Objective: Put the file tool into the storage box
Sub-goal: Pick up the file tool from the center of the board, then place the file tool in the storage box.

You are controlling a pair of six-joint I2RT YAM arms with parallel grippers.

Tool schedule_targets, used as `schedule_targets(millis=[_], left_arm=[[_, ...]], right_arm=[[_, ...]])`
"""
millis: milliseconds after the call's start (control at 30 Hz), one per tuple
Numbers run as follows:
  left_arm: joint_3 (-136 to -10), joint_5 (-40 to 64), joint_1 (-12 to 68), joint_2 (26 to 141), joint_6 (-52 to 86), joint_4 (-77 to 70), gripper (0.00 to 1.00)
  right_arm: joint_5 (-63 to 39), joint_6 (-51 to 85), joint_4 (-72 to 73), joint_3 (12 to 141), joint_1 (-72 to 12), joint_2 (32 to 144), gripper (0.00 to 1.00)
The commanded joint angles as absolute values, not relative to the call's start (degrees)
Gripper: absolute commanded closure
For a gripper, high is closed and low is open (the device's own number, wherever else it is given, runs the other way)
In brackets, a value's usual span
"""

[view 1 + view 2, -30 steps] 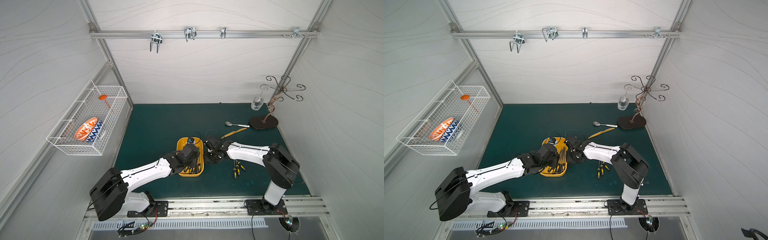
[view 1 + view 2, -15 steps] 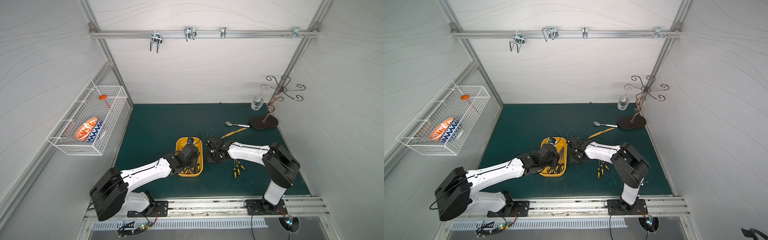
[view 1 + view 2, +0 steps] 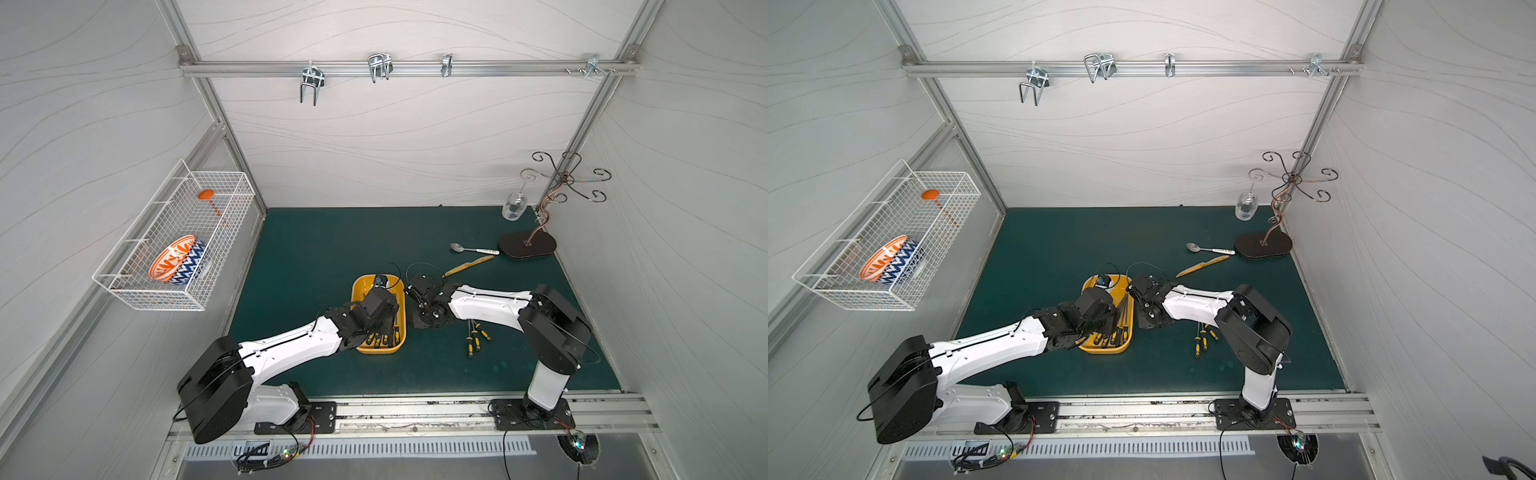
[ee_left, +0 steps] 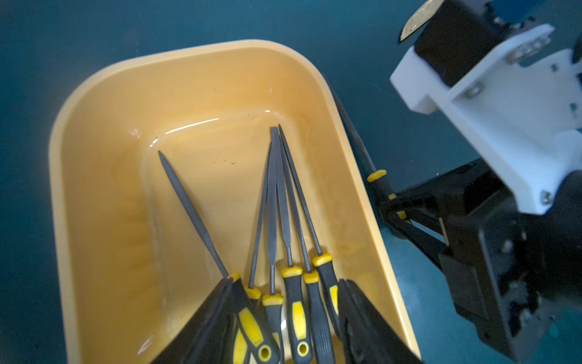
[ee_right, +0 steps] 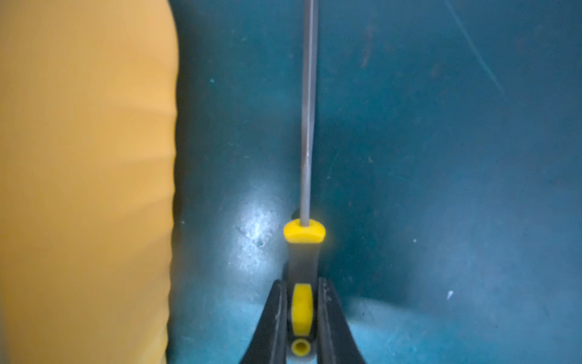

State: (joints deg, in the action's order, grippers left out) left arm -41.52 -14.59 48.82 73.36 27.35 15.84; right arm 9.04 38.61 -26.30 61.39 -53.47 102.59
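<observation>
clamped in the right gripper [image 5: 301,283] by its handle: file tool [image 5: 308,126], shaft pointing away, lengthwise beside the storage box [image 5: 88,157]. spread apart over that box: left gripper [image 4: 286,282]

The file tool [image 5: 308,151], a slim grey steel shaft on a black handle with a yellow collar and inlay, lies outside the storage box [image 3: 356,291], running alongside its long wall, just beside the rim. The right gripper [image 5: 302,285] pinches its handle end. The box, a shallow yellow plastic tub with rounded corners, sits flat, with several similar files [image 4: 293,220] fanned inside, their handles together at one end.
</observation>
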Motion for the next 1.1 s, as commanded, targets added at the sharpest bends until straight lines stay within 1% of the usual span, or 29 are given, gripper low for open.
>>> schedule_targets(millis=[0,100,200,367,533,933,1067], left_arm=[[-43.6,-14.8,49.0,70.7,26.3,15.7,0.4],[-42.9,-12.6,49.0,68.5,27.1,14.8,0.37],[-40.1,-8.8,49.1,65.7,28.5,10.4,0.35],[-37.5,-3.2,49.0,62.9,29.3,3.7,0.33],[-36.8,-0.9,49.0,62.5,29.9,0.8,0.31],[-36.3,-1.7,49.0,64.3,31.1,0.6,0.31],[-35.6,-0.3,49.0,64.6,31.6,-1.9,0.33]], right_arm=[[8.6,40.7,-29.1,58.0,-53.8,100.7,0.96],[4.9,41.7,-25.5,54.2,-53.0,94.8,0.98],[-1.1,42.0,-18.5,49.4,-52.4,86.7,0.96],[-9.0,42.9,-12.0,45.8,-52.6,78.2,0.94],[-12.5,42.5,-9.5,46.2,-54.1,75.6,0.93],[-14.0,42.3,-8.5,51.3,-55.5,72.7,0.92],[-14.2,42.2,-9.1,52.0,-55.5,71.7,0.92]])
